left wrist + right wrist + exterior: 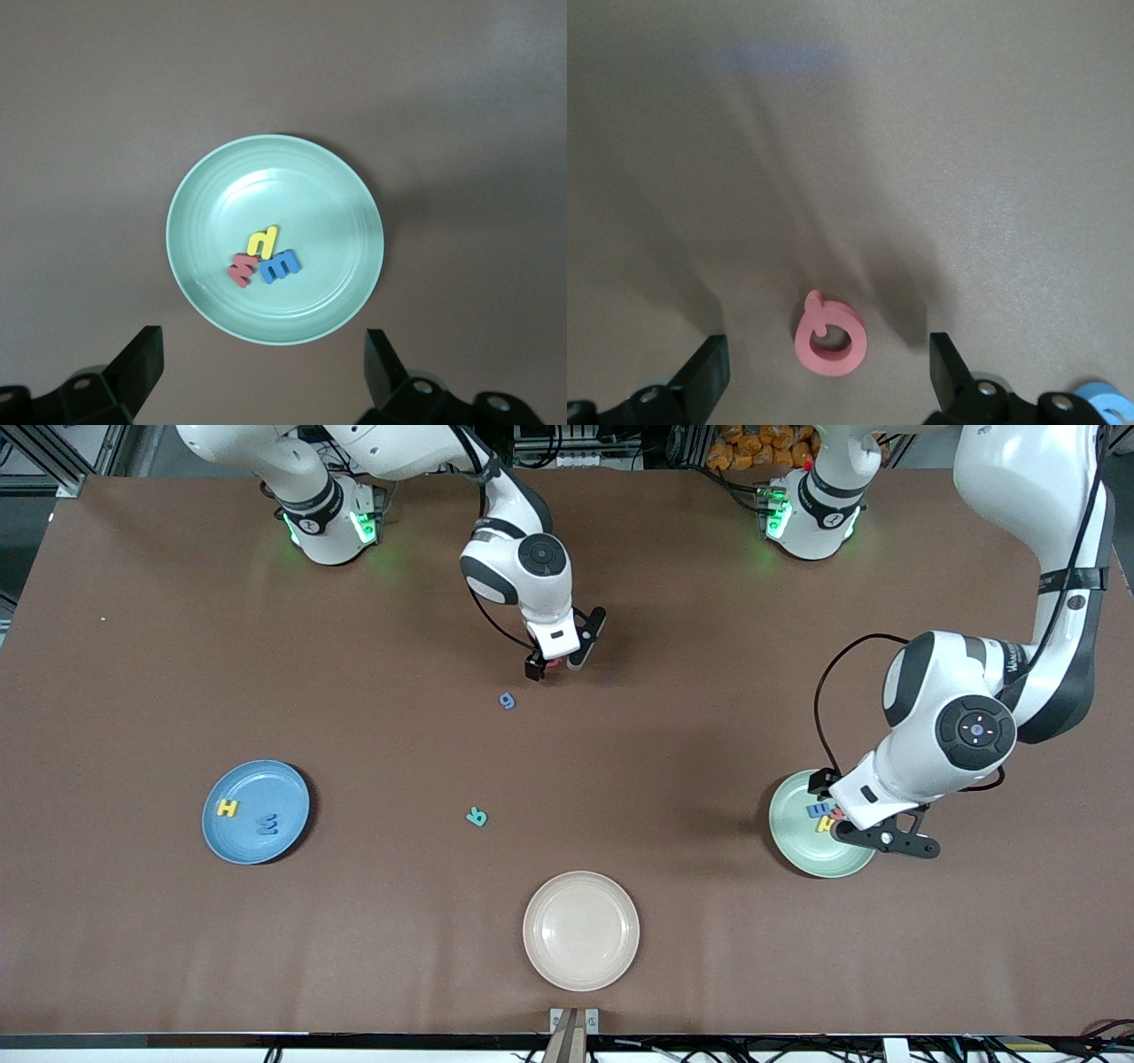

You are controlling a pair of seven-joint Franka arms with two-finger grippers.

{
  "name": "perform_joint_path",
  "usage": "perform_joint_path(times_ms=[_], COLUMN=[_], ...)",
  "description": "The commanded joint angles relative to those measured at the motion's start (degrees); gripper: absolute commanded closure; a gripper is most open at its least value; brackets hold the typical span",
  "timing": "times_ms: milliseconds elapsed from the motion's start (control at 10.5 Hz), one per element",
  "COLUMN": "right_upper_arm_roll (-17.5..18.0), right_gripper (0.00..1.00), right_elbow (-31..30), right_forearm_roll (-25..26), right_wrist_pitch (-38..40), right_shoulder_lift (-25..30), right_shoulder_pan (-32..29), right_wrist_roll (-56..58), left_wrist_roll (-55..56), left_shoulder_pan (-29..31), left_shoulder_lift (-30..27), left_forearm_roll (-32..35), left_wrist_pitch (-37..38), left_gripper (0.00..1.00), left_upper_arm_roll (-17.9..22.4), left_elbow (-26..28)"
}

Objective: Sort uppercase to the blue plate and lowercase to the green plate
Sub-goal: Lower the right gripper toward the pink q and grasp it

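1. Red Q (831,336) lies on the desk between the wide-spread fingers of the right gripper (558,662); blue g (507,701) lies just beside.
2. Teal R (477,816) lies mid-desk.
3. Yellow H (228,808) and blue W (267,825) sit in the blue plate (244,779).
4. Left gripper (264,372), jaws wide, hangs over the green plate (204,186) holding m (281,266), n (263,240), w (239,270).

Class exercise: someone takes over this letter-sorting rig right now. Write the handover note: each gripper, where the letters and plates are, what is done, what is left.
Right gripper: open, low over the red Q, not gripping it.
Left gripper: open, empty, over the green plate.
Done: yellow H and blue W lie in the blue plate; blue m, yellow n and red w lie in the green plate.
Left: red Q and teal R go to blue; blue g goes to green.
The cream plate is unused.
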State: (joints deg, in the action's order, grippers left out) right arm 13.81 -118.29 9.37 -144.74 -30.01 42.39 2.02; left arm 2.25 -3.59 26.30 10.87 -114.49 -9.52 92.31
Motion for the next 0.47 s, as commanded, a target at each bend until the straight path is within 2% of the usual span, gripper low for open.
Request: perform_joint_path(times_ms=[0,380], right_upper_arm_roll=[0.0,-0.2], right_gripper=[0.0,0.0], right_elbow=[-0.3,-0.3], right_forearm_roll=[-0.3,0.6], right_wrist_pitch=[-0.7,-1.3], right_shoulder_lift=[0.2,0.1], right_shoulder_pan=[0.3,0.6], right_wrist_roll=[-1.0,-1.0], left_wrist_roll=[-0.6,0.0], left_shoulder_pan=[0.5,0.4], left_shoulder_lift=[-1.2,-1.2], left_forearm_roll=[-1.1,-1.2], left_wrist_pitch=[1.5,1.6], left_gripper=[0.0,0.0], left_upper_arm_roll=[0.1,0.0], left_elbow=[0.2,0.3])
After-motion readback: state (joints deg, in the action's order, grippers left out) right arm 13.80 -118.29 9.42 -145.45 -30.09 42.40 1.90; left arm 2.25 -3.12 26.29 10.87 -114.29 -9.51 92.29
